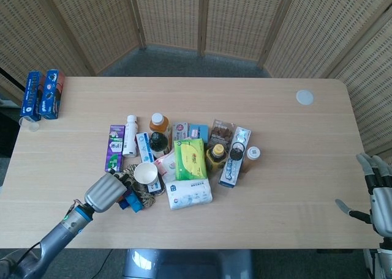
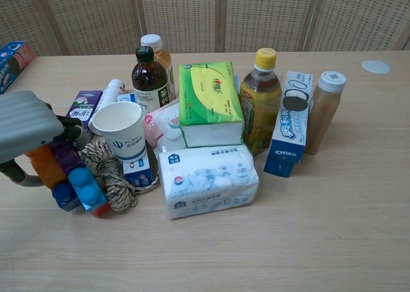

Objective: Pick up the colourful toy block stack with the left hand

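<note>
Reaching over a cluttered wooden bench, the robot's left hand sits on top of the colourful toy block stack, which stands near the bench's front edge, toward its left side. The stack of orange, purple, blue and red plastic blocks leans at a tilt, its upper part hidden under the grey palm. The fingers curl down around the top of the stack, apparently grasping it, though the far side of the grip is hidden.

A coil of rope touches the stack on its right, and a white paper cup stands just behind the rope.

The blocks look rigid, light and smooth, so likely slippery, and a press-fit stack may come apart if pulled by its top alone. A wrap around the middle, squeezing opposite flat sides, seems safest.

The right hand rests released, fingers apart, at the bench's front right corner.
</note>
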You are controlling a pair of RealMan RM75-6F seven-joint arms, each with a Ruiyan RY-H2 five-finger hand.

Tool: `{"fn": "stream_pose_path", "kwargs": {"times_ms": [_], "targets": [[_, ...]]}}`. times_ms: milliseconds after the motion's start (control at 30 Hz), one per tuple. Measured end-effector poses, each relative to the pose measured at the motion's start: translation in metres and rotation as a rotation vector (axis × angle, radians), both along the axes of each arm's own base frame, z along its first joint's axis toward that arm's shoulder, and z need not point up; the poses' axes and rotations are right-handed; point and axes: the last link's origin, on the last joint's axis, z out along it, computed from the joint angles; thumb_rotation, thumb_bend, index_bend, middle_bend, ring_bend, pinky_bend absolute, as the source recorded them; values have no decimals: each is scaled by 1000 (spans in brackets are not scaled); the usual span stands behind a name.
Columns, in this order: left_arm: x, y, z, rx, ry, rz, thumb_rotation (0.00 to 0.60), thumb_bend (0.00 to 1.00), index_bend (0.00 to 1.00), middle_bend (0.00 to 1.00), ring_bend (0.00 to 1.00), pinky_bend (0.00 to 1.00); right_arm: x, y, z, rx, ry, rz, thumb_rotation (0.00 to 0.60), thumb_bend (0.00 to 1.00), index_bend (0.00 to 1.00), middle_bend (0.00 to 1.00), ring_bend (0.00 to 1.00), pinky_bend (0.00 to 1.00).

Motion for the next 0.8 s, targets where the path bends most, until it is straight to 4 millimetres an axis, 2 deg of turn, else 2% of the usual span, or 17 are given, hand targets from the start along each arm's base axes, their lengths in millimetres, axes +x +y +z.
{"fn": "stream_pose_path", "kwargs": {"times_ms": [300, 633, 800], "targets": [[16, -6, 52, 60, -76, -36, 600, 0, 760, 785, 712, 572, 1, 0, -1, 4, 3, 2, 600, 0, 0, 0, 0, 0], [58, -2, 119, 192, -191, -107, 600, 0, 759, 777, 712, 573, 2, 1, -2, 4, 2, 2, 600, 0, 0, 0, 0, 0], [74, 1, 140, 241, -230, -122, 600, 0, 757, 774, 712, 572, 2, 1, -1, 3, 0, 3, 600, 0, 0, 0, 0, 0]]}}
